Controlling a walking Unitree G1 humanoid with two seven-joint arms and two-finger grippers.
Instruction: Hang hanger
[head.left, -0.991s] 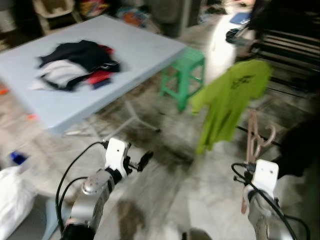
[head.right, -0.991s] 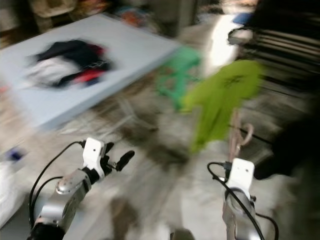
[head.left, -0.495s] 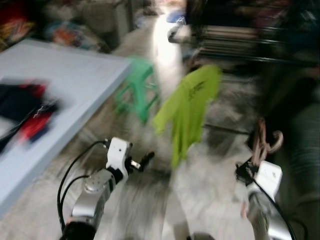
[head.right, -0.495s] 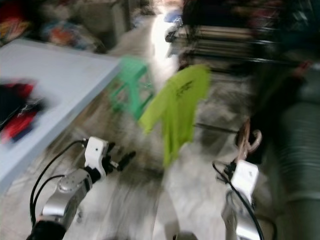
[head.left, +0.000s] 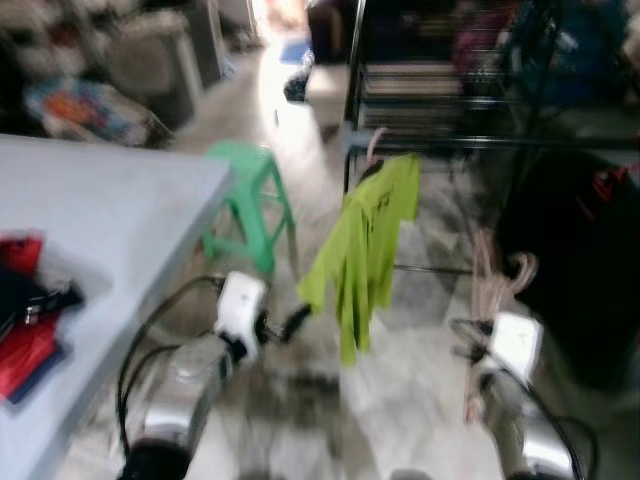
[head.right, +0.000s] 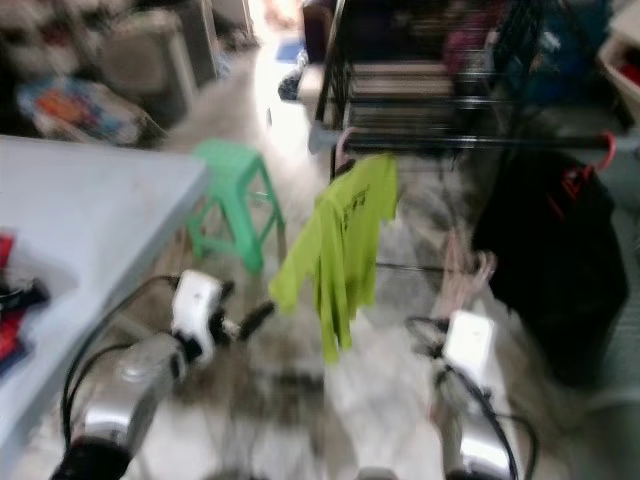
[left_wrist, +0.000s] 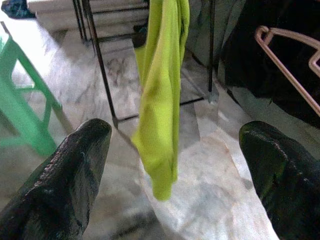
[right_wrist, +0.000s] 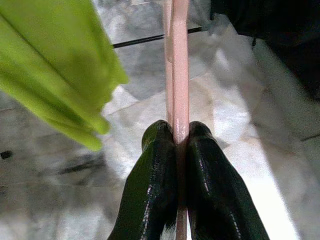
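Observation:
A pink hanger (right_wrist: 178, 75) is clamped edge-on between the fingers of my right gripper (right_wrist: 176, 132), which is shut on it. In the left eye view the pink hanger (head.left: 492, 282) rises above my right wrist at the lower right. Ahead stands a dark clothes rack whose rail (head.left: 480, 145) carries a lime green shirt (head.left: 365, 240) on a pink hook and a black garment (head.left: 570, 250). My left gripper (left_wrist: 175, 132) is open and holds nothing, pointing at the green shirt (left_wrist: 160, 100); it also shows as the left gripper (head.left: 295, 320) low and left of the shirt.
A green plastic stool (head.left: 245, 200) stands left of the rack. A grey-blue table (head.left: 100, 210) with a pile of clothes (head.left: 25, 320) is at my left. Dark shelving (head.left: 430, 80) and clutter are behind the rack. Marble floor lies between me and the rack.
The camera has swung right: the table and clothes pile slid to the left edge and the rack came to the centre. Both arms have moved and turned; the hanger stays gripped.

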